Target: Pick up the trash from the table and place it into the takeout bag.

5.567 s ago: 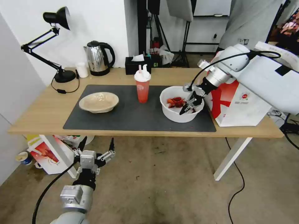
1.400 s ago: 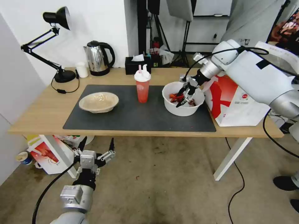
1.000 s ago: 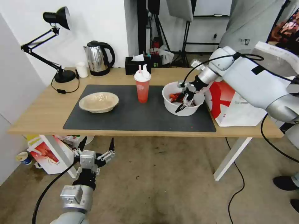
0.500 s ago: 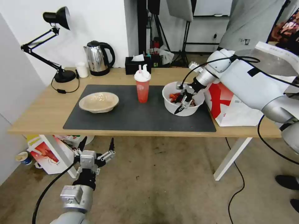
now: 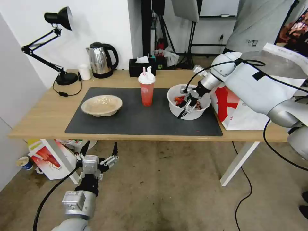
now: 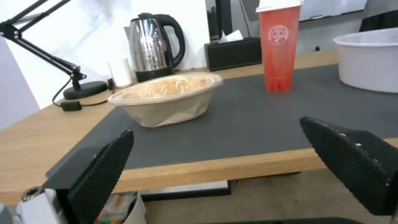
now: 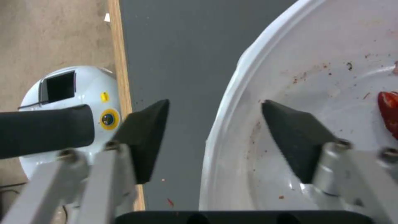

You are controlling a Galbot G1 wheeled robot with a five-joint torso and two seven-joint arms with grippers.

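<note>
Straddling the white bowl's (image 5: 188, 110) near rim, my right hand (image 5: 185, 107) sits spread, one finger inside. My left hand (image 5: 99, 153) hangs spread below the surface (image 5: 38, 118).

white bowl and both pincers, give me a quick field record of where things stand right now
white bowl: on the grey mat, beside the takeout bag, red shells inside
right pincer: open, straddling the bowl's near rim, one finger inside, one outside
left pincer: open, idle below the table edge
red cup: upright on the mat, untouched
tan bowl: on the mat, untouched
items seen in the bag: none
</note>
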